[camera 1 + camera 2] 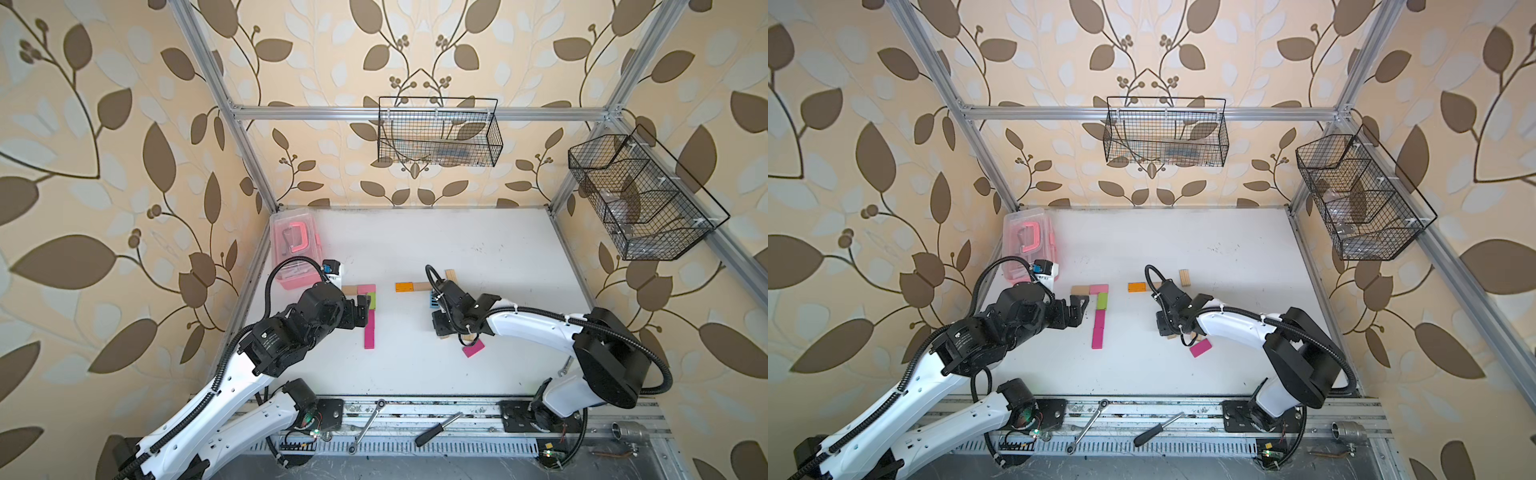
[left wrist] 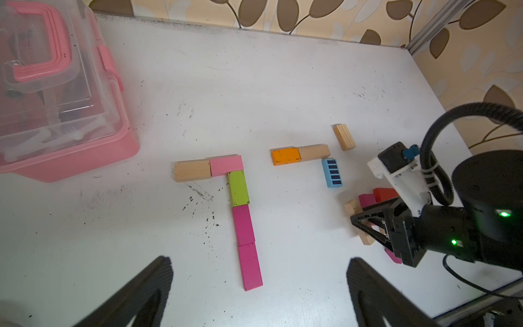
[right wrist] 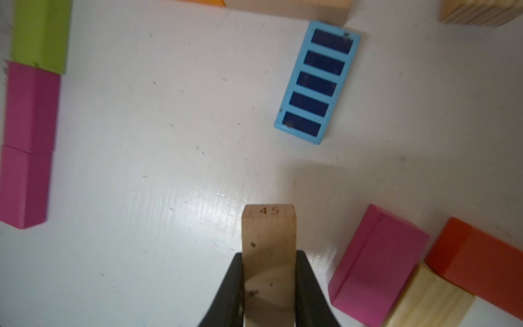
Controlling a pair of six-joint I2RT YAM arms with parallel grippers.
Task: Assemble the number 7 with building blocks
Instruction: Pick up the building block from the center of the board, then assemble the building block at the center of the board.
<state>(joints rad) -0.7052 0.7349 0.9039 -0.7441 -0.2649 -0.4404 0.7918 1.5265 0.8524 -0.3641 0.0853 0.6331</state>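
The right claw (image 3: 268,256) is clamped on a plain wood block (image 3: 268,226). Its jaws press the two long sides, and the free end projects past the fingertips over bare table (image 3: 169,175). The left claw (image 2: 260,262) stands wide apart and empty above the foot of a finished seven (image 2: 239,198). Ahead of the right claw lies the blue striped block (image 3: 317,82), slightly skewed, with an orange block (image 2: 285,156) and a wood bar block (image 2: 314,151) at its far end. This appears to be the start of a second figure. A loose magenta block (image 3: 376,263) and a red block (image 3: 478,254) lie close beside the claw. In the inspector's judgement, the held block belongs at the near end of the blue one. It should be lifted clear of the loose pieces, turned into line, lowered flat and butted end to end without nudging the blue block, then released only once seated. The only legible writing is "45" on the held block's end face. A faint mark before it cannot be read, and no brand is visible.
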